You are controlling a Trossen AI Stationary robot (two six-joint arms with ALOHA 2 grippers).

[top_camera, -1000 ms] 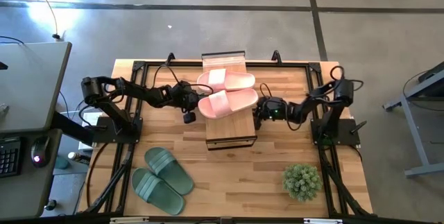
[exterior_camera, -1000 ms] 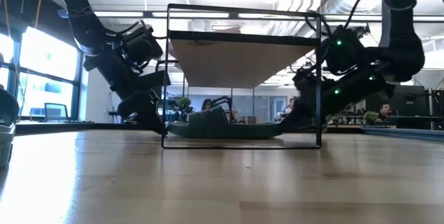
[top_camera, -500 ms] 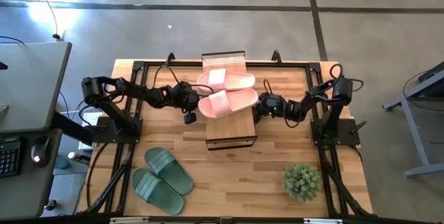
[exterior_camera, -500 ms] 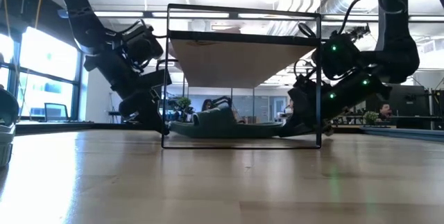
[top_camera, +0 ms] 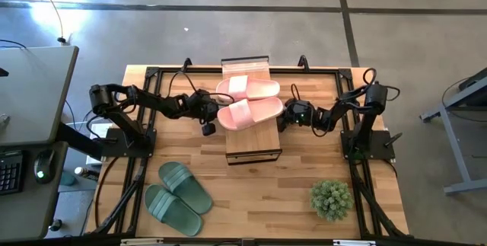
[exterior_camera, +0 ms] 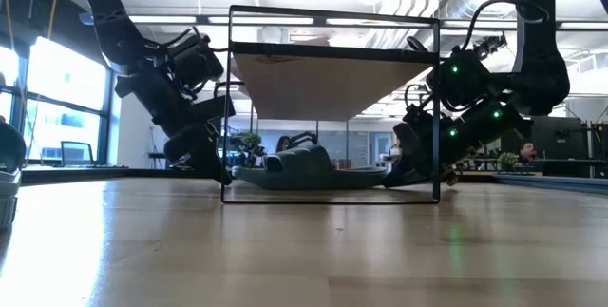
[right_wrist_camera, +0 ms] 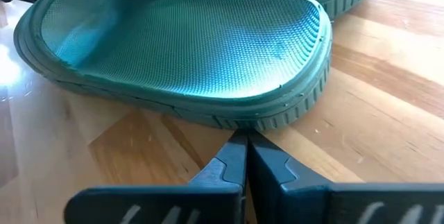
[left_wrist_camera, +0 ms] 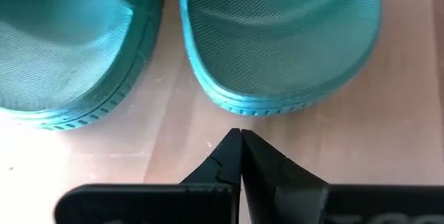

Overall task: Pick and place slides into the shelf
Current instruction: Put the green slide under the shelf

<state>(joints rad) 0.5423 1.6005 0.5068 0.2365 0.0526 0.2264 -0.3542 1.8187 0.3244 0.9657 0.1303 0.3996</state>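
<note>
Two pale pink slides [top_camera: 247, 87] [top_camera: 251, 112] lie on the wooden top of the shelf [top_camera: 253, 141]. Two sage-green slides [exterior_camera: 304, 168] rest on their soles on the table under the shelf. Two more green slides [top_camera: 184, 186] [top_camera: 170, 209] lie at the near left. My left gripper [left_wrist_camera: 241, 136] is shut at the shelf's left side, just short of the end of one green slide [left_wrist_camera: 277, 37], beside the other [left_wrist_camera: 69, 50]. My right gripper [right_wrist_camera: 245, 141] is shut at the shelf's right side, at a green slide's [right_wrist_camera: 187, 50] rounded end. My right gripper's shut fingertips [right_wrist_camera: 236, 149] meet the ribbed rim of the sole [right_wrist_camera: 239, 122] at the green slide's rounded end. They come slanting down from the table's right side. The slide lies flat on the table under the shelf.
A small potted plant [top_camera: 330, 199] stands at the near right. The shelf's thin black frame posts [exterior_camera: 438, 107] stand close beside both grippers. A black rail [top_camera: 319, 71] runs round the table's edges. Bare wood lies between the shelf and the near edge.
My right gripper has moved a little toward the table's far edge along the shelf's right side and rolled slightly, staying shut. The green slide under the shelf has shifted with it; in the low view its strap now sits further right.
</note>
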